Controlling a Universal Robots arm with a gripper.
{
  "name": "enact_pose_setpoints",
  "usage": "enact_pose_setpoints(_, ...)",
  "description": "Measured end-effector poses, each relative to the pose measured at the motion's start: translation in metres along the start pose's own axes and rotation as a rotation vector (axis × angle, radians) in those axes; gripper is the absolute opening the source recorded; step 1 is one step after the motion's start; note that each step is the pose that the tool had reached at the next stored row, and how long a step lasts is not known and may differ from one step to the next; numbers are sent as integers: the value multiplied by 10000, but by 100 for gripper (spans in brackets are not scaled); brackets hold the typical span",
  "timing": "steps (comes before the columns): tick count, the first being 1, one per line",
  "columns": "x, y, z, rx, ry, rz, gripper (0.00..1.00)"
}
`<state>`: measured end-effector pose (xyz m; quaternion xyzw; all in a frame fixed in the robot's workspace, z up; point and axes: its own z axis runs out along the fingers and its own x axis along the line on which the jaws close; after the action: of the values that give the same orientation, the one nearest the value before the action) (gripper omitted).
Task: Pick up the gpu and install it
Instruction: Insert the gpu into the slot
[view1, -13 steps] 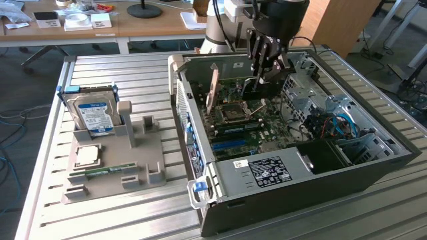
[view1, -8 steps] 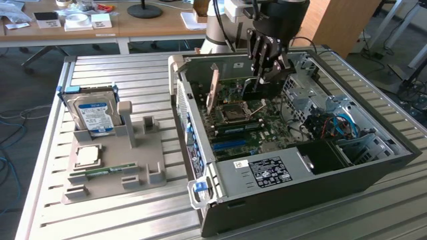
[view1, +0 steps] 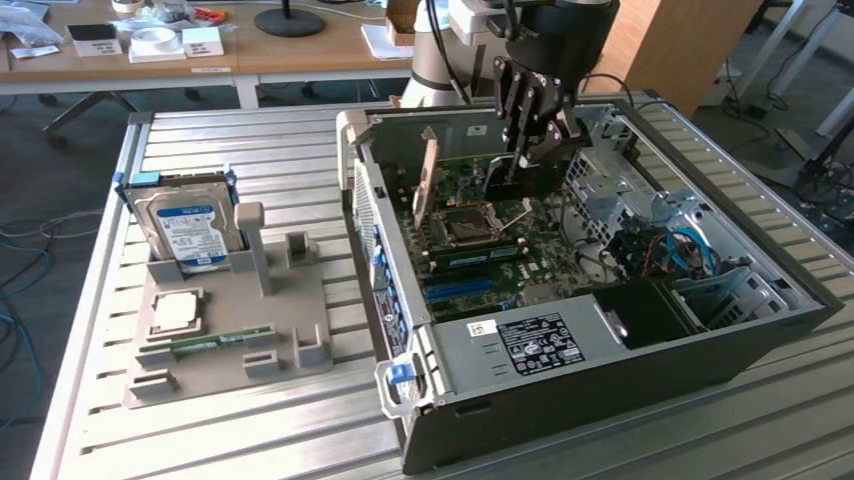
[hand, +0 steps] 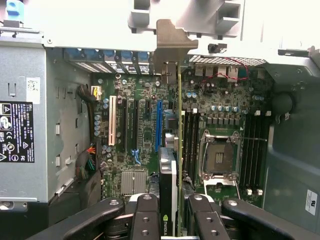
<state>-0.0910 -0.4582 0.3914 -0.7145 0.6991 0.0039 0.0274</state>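
My gripper (view1: 530, 150) reaches down inside the open computer case (view1: 400, 300) and is shut on the gpu (hand: 178, 150). The wrist view shows the card edge-on between my fingers (hand: 145, 220), with its black cooler (hand: 167, 185) by the grip. Its greyish metal bracket (hand: 172, 42) points at the case's rear wall. The card stands on edge over the green motherboard (hand: 145, 135), beside the blue slot (hand: 158, 125) and close to the processor socket (hand: 218, 157). In the exterior view the gpu (view1: 499, 174) hangs under the gripper, bracket end (view1: 427, 180) upright. Whether it touches a slot I cannot tell.
On the exterior view's left, a grey parts holder (view1: 287, 330) carries a blue-labelled hard drive (view1: 187, 225), a processor (view1: 176, 310) and a green memory stick (view1: 200, 345). The power supply (view1: 527, 345) fills the case's near corner. Cables (view1: 674, 250) and drive bays lie on the right.
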Motion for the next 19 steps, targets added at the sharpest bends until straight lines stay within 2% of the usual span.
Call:
enact_pose_setpoints(16, -16, 1, 1, 1, 2, 12, 27)
enact_pose_setpoints(18, -8, -7, 2, 5, -43, 21, 27)
enact_pose_setpoints(19, -10, -7, 1, 4, -40, 53, 27)
